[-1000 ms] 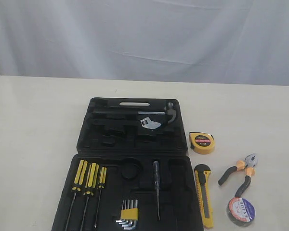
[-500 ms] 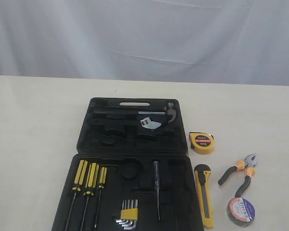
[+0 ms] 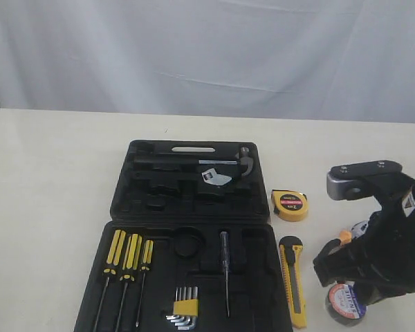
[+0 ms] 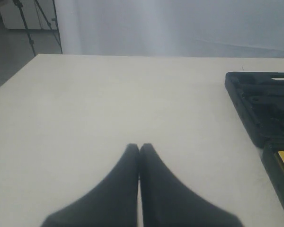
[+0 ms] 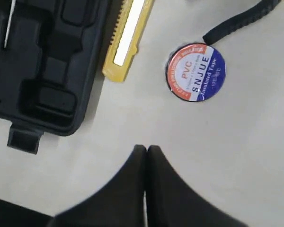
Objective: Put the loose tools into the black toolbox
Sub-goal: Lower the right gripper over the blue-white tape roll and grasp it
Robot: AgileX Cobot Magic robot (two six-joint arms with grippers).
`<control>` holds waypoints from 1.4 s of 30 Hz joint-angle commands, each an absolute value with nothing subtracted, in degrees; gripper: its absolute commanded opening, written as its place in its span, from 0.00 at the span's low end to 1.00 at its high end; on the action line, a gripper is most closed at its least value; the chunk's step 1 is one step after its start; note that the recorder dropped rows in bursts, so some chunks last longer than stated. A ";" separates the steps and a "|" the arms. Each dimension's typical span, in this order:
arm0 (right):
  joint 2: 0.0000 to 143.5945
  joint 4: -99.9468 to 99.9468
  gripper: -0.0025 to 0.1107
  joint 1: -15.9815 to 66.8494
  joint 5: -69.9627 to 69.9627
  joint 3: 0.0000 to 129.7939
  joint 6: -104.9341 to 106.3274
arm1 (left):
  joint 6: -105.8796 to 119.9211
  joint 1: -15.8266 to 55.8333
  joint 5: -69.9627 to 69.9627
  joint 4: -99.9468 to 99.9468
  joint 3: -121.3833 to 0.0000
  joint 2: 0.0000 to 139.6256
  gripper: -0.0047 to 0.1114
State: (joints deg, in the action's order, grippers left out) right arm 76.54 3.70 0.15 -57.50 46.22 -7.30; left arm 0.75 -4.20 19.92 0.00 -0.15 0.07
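1. Right gripper [image 5: 144,149], fingers clenched empty, hovers near the tape roll [image 5: 196,72] at the black toolbox's [image 3: 124,200] 4 o'clock, probably lining up a pick.
2. Left gripper [image 4: 138,147], clenched empty, waits clear of the work.

Pliers mostly hidden
The right arm [image 3: 387,242] covers most of the pliers [image 3: 344,236]; the view's lower edge crops the black toolbox [image 3: 121,204].

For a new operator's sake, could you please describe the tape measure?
Start at the open black toolbox in the middle of the pale table. Just off its right edge in the exterior view, near the hinge line, sits the tape measure. Unlike the long yellow utility knife nearer the camera, it is squat and boxy with a round label.
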 commanded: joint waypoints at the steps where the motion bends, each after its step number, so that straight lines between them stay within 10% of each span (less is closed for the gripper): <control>1: 78.74 2.92 0.02 0.13 -52.37 44.96 -10.43 | 0.41 -3.93 19.62 0.00 0.00 0.00 0.04; 8: 79.72 -2.08 0.03 0.13 -51.85 44.86 -15.85 | 0.41 -3.93 19.62 0.00 0.00 0.00 0.04; 17: 79.72 -3.06 0.60 0.13 -51.96 44.86 -16.09 | 0.41 -3.93 19.62 0.00 0.00 0.00 0.04; 42: 87.86 -4.58 0.61 0.13 -46.07 44.59 -20.13 | 0.41 -3.93 19.62 0.00 0.00 0.00 0.04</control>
State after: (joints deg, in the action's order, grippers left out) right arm 85.35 -3.87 0.15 -48.35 44.85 -19.98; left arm 0.75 -4.20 19.92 0.00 -0.15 0.07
